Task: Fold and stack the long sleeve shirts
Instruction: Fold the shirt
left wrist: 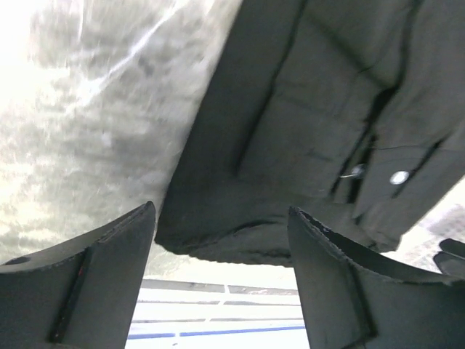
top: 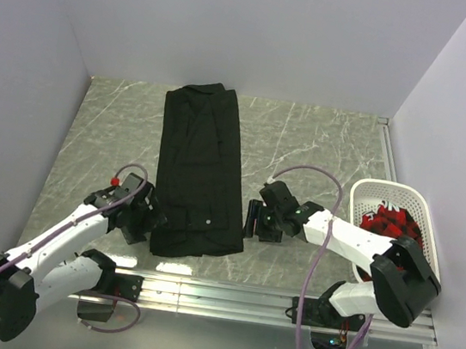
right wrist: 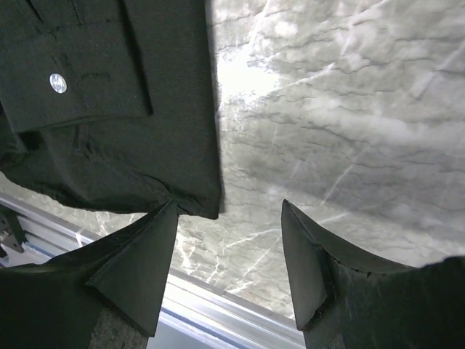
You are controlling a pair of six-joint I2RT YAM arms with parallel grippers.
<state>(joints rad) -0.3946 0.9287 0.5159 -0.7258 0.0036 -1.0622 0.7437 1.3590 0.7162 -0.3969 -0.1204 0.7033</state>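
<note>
One long sleeve shirt (top: 199,170), plain black, lies on the marble table folded into a long narrow strip running from the back wall toward me. Its cuff with a pale button (right wrist: 57,83) rests on top at the near end. My left gripper (top: 145,219) stands open at the shirt's near left corner. In the left wrist view the shirt (left wrist: 312,131) has its hem just ahead of the spread left gripper (left wrist: 221,211), and nothing is clamped. My right gripper (top: 254,219) is open beside the near right corner. There the shirt (right wrist: 109,145) touches only the left fingertip (right wrist: 163,218) of the right gripper (right wrist: 229,205).
A white basket (top: 367,193) holding red cloth stands at the right edge, by the right arm's base. An aluminium rail (top: 225,293) runs along the table's near edge. White walls close in the back and both sides.
</note>
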